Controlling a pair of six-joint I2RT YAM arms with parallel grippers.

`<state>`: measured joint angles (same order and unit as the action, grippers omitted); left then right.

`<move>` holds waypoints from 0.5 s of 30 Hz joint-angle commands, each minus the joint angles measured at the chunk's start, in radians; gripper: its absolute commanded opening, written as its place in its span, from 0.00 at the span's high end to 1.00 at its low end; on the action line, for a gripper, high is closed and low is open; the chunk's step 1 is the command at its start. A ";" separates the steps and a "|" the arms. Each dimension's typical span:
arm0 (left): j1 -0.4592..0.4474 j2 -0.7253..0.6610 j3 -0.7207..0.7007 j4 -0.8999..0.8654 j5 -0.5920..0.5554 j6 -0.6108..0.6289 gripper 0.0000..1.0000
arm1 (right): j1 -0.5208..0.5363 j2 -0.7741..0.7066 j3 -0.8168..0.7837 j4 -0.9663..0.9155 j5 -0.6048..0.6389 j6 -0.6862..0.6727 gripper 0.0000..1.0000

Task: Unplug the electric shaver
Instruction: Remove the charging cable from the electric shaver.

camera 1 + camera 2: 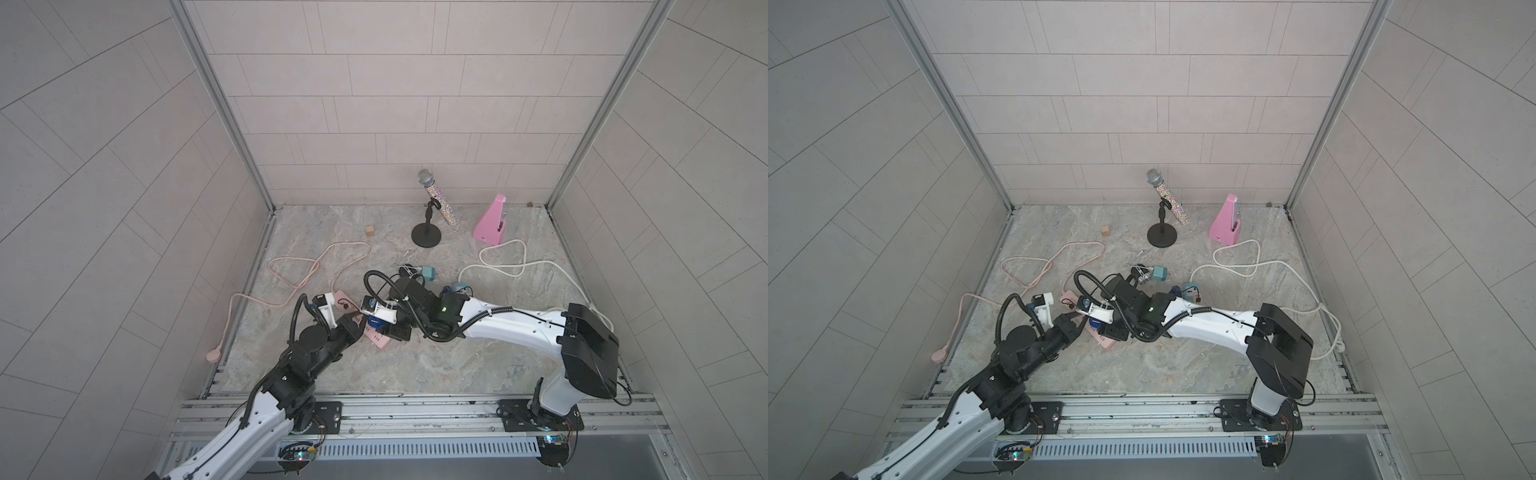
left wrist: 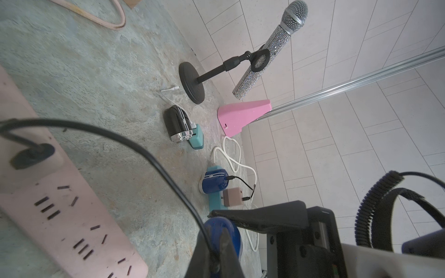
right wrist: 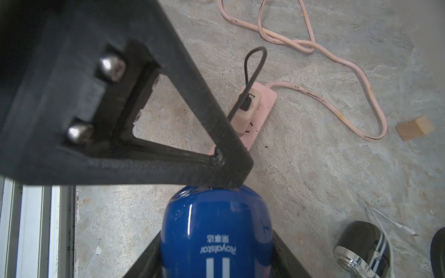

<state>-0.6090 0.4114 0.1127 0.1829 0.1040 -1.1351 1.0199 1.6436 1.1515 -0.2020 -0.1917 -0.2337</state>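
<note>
Shaver: I see the blue electric shaver (image 3: 216,231) between the two fingers of the right gripper (image 3: 216,262). It sits over the pink power strip (image 3: 266,100), at the strip's end nearer the front edge, left of the surface's middle.
Right gripper: clamped on the shaver's body from both sides.
Left gripper (image 2: 214,243): pinched fully together on the black cable (image 2: 154,161) right at the shaver's end, one fingertip touching the shaver.
Cable: it loops back to a beige adapter (image 3: 248,106) plugged into the strip.
Writing: I read "Royalstar" on the shaver with Chinese characters beside it, upside down in the right wrist view.
</note>
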 commanded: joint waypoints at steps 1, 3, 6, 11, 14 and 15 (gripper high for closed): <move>0.006 -0.028 0.000 0.021 -0.042 -0.017 1.00 | 0.001 -0.030 -0.030 -0.007 0.029 0.015 0.59; 0.007 -0.040 -0.005 0.019 -0.052 -0.021 1.00 | 0.000 -0.041 -0.041 -0.003 0.034 0.023 0.59; 0.009 -0.058 -0.013 0.023 -0.065 -0.026 1.00 | 0.002 -0.063 -0.072 0.018 0.041 0.033 0.59; 0.012 -0.081 -0.031 0.046 -0.085 -0.042 1.00 | 0.005 -0.095 -0.142 0.081 0.046 0.033 0.59; 0.014 -0.090 -0.042 0.058 -0.095 -0.052 1.00 | 0.009 -0.107 -0.169 0.099 0.033 0.042 0.59; 0.015 -0.092 -0.044 0.061 -0.098 -0.055 1.00 | 0.012 -0.111 -0.178 0.106 0.036 0.046 0.59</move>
<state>-0.6121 0.3363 0.0822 0.1894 0.1204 -1.1694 1.0325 1.5711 1.0153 -0.0315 -0.1864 -0.2081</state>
